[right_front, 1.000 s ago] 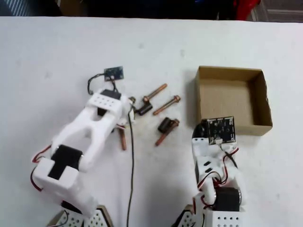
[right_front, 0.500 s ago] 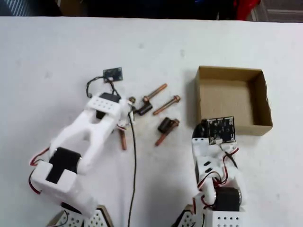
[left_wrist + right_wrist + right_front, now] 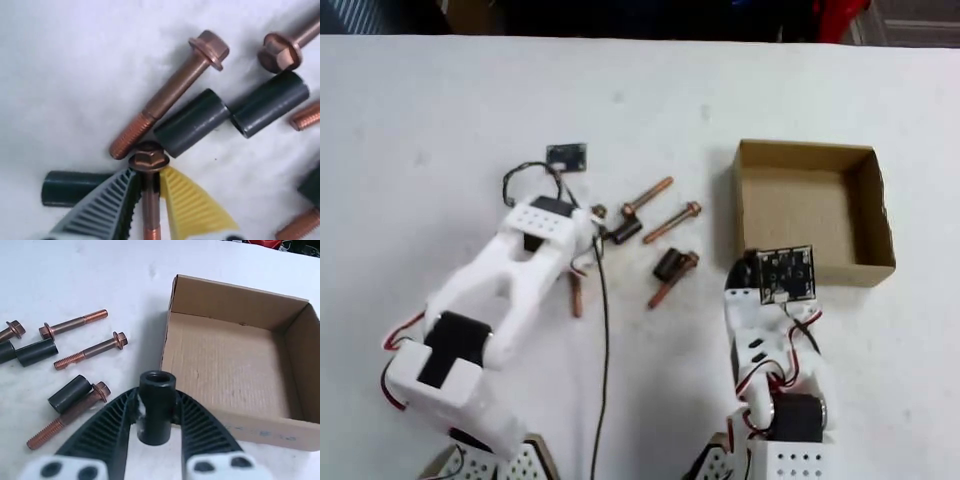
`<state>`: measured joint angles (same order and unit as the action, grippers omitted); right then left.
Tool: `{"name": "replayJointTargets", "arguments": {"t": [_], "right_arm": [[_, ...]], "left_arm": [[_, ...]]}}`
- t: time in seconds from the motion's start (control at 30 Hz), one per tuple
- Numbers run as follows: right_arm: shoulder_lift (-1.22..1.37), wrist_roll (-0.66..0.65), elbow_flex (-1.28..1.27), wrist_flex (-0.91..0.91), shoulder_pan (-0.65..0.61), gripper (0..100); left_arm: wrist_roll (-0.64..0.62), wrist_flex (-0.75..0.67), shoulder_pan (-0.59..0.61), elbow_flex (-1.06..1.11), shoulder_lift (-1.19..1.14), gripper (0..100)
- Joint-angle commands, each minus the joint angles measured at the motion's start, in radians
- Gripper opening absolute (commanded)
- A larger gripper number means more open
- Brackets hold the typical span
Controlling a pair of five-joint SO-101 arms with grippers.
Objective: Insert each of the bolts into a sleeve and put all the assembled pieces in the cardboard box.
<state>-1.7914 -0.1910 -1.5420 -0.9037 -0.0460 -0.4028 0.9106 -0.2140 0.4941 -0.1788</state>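
- Left wrist view: the left pincer [image 3: 148,176] is clamping narrowly on the shank of a copper bolt [image 3: 150,205]. The bolt's hex head is sticking out past the grey and yellow fingertips and touching a black sleeve [image 3: 192,129]. A second sleeve [image 3: 270,102] is lying end to end with that one, and a third sleeve [image 3: 67,187] is lying behind the grey finger. A loose bolt [image 3: 170,97] is lying just beside the black sleeve.
- Right wrist view: the right pincer [image 3: 156,401] is holding an upright sleeve [image 3: 156,410] between its black fingers, near the open cardboard box [image 3: 235,295]. Three whole bolts and two whole sleeves are lying on the white table [image 3: 75,270], apart from this pincer.
- High view: four bolt shanks and two dark sleeves are showing between the arms. The box is sitting just beyond the right arm's wrist. Past the table's far edge the room is lying dark, with a red object [image 3: 840,18] showing there.
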Motion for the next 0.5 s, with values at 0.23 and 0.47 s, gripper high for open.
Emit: {"name": "replayJointTargets", "arguments": {"t": [0.23, 0.47], "right_arm": [[-0.008, 0.009, 0.008, 0.027, -0.002, 1.8], [-0.008, 0.009, -0.008, 0.025, -0.079, 1.8]], "left_arm": [[0.041, 0.083, -0.104, -0.152, 0.038, 2], [0.037, 0.387, -0.104, -0.394, 0.038, 2]]}}
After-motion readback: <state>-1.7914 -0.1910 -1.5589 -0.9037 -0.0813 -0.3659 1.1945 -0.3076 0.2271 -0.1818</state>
